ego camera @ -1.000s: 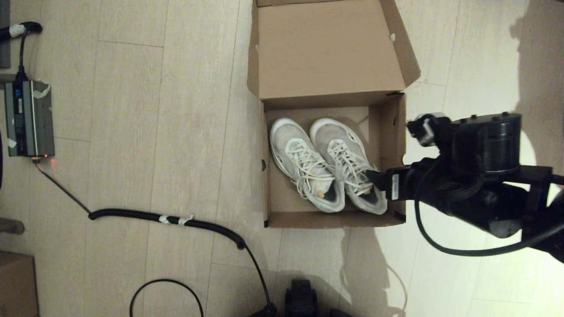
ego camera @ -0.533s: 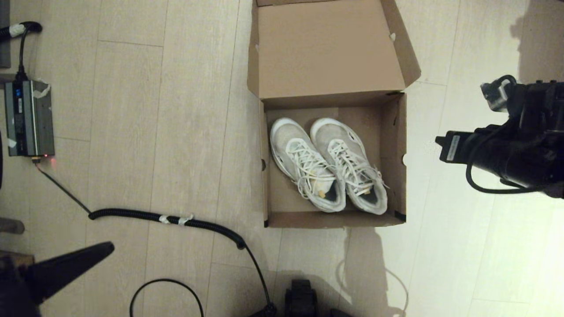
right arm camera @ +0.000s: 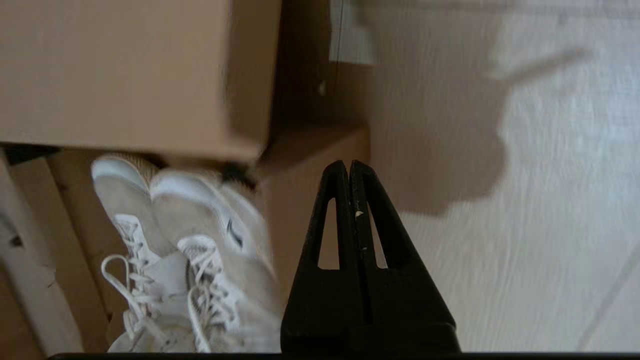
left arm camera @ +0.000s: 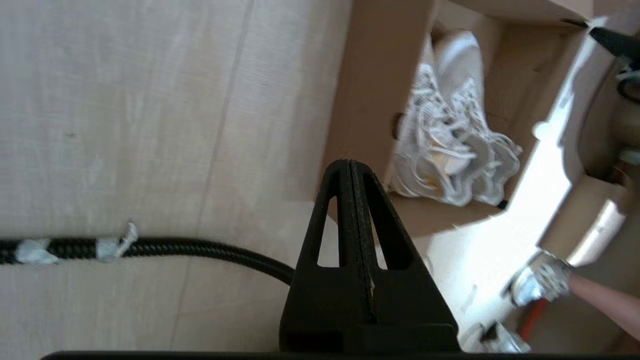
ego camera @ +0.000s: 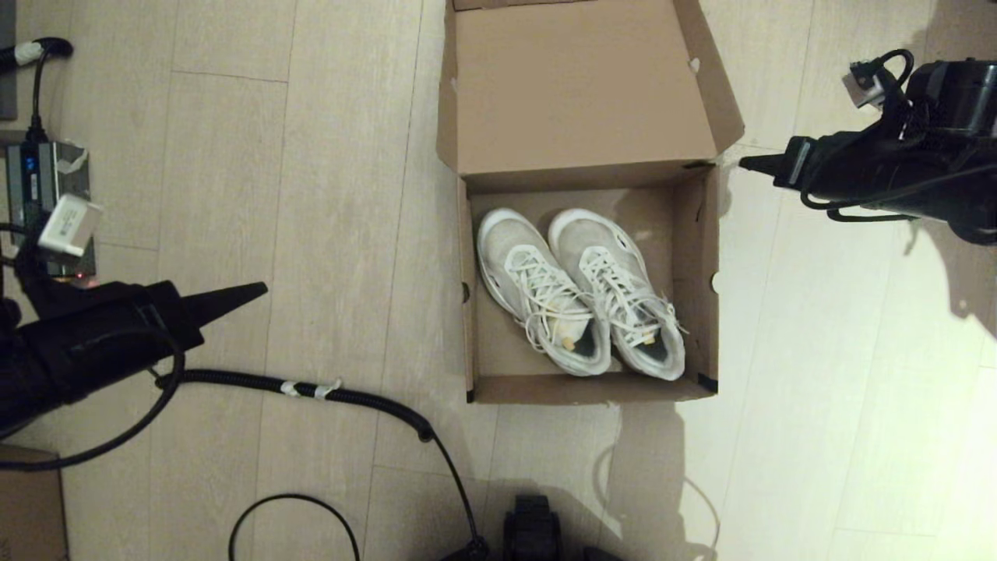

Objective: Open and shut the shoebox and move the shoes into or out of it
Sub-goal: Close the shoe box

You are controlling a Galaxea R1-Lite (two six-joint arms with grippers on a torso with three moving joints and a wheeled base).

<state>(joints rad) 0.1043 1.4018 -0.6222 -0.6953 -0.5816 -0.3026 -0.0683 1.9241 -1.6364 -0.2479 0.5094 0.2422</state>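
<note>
The brown cardboard shoebox point(ego camera: 701, 257) stands on the floor with its hinged lid point(ego camera: 580, 86) swung open to the far side. Both white mesh shoes point(ego camera: 580, 290) lie side by side inside it, toes toward the lid; they also show in the left wrist view point(left arm camera: 450, 145) and the right wrist view point(right arm camera: 190, 240). My right gripper point(ego camera: 744, 163) is shut and empty, hovering just outside the box's far right corner. My left gripper point(ego camera: 261, 290) is shut and empty too, well to the left of the box above the floor.
A coiled black cable point(ego camera: 311, 387) runs across the floor from a grey power unit point(ego camera: 48, 210) at the left toward the robot base. Another brown cardboard box point(ego camera: 27, 506) shows at the lower left edge. Pale wood floor lies all around the shoebox.
My right gripper pulled out of the shoebox, away from the right shoe, and moved to the box's far right corner. My left arm came into view from the lower left and moved toward the box.
</note>
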